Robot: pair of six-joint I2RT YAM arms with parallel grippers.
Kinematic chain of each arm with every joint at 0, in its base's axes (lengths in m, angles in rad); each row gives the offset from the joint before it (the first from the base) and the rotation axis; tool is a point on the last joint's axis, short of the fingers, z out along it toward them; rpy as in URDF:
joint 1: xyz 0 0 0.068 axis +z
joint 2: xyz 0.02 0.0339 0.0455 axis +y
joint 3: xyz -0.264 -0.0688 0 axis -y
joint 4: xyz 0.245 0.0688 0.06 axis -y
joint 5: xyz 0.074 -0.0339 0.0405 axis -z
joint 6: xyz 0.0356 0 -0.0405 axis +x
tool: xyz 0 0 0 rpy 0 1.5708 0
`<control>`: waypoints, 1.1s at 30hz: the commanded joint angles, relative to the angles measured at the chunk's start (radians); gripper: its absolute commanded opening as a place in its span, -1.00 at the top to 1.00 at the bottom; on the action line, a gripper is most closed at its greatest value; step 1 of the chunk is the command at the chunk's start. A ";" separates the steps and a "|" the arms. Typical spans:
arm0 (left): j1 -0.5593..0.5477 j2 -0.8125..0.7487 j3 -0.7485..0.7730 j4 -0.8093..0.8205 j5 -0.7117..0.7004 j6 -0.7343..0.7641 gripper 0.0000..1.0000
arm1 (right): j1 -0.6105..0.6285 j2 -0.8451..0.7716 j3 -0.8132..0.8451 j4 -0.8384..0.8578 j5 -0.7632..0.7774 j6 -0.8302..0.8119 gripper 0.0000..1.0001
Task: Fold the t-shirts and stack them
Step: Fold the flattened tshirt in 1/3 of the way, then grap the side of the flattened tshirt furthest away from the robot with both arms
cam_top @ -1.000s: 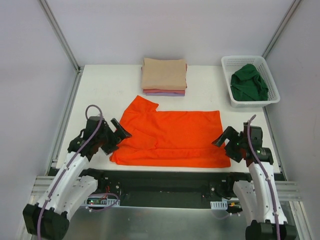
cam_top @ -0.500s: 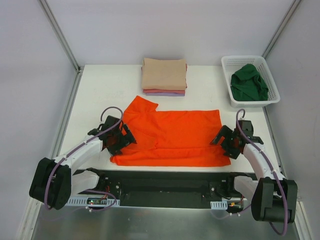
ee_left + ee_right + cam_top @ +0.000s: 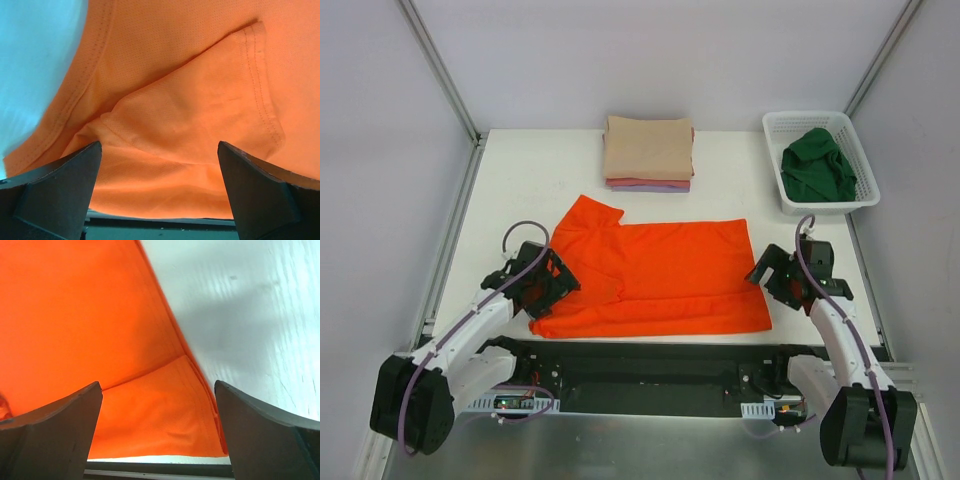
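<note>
One bright orange t-shirt point(image 3: 650, 275) lies spread flat on the white table point(image 3: 540, 170), in the middle toward the 6 o'clock edge, with its long side running from 9 o'clock to 3 o'clock. The near part is folded over, so a double layer shows along the 6 o'clock edge. At the 10 o'clock corner a sleeve point(image 3: 590, 212) sticks out toward the back.

The left gripper point(image 3: 561, 283) is low at the 8 o'clock end of the shirt. In the left wrist view its two fingers point(image 3: 55, 192) stand wide apart, and between them the cloth lies with a stitched hem folded onto it; nothing is pinched. The right gripper point(image 3: 764, 275) is at the 3 o'clock edge of the shirt. Its fingers point(image 3: 260, 435) are also spread wide. They frame the corner of the folded layer and a strip of bare table, and they hold nothing.

At 12 o'clock on the table there is a neat stack, well apart from the orange shirt: a beige t-shirt point(image 3: 648, 147) on top, and under it the thin edges of a pink one point(image 3: 640, 182) and a lavender one point(image 3: 655, 188). At 2 o'clock a white mesh basket point(image 3: 800, 122) stands near the table corner, and a dark green t-shirt point(image 3: 817, 165) lies crumpled inside it.
</note>
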 commanded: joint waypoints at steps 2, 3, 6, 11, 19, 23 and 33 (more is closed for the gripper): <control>0.014 -0.108 0.106 -0.157 -0.113 0.037 -0.98 | 0.000 -0.071 0.126 0.050 -0.098 -0.092 -0.93; 0.014 -0.118 0.140 -0.159 -0.126 0.054 -0.98 | 0.000 -0.071 0.140 0.071 -0.107 -0.089 -0.93; 0.014 -0.084 0.261 -0.150 -0.190 0.098 -0.98 | 0.000 -0.031 0.174 0.172 -0.153 -0.062 -0.93; 0.018 0.192 0.575 -0.125 -0.282 0.262 -0.98 | 0.009 0.143 0.324 0.208 -0.196 -0.094 -0.93; 0.141 0.786 1.061 -0.119 -0.078 0.568 -0.98 | 0.076 0.478 0.606 0.111 -0.083 -0.244 -0.93; 0.170 0.984 1.232 -0.122 -0.019 0.657 -0.93 | 0.081 0.601 0.680 0.110 -0.052 -0.281 -0.93; 0.169 1.303 1.453 -0.134 0.089 0.697 -0.40 | 0.081 0.707 0.689 0.090 -0.015 -0.332 -0.93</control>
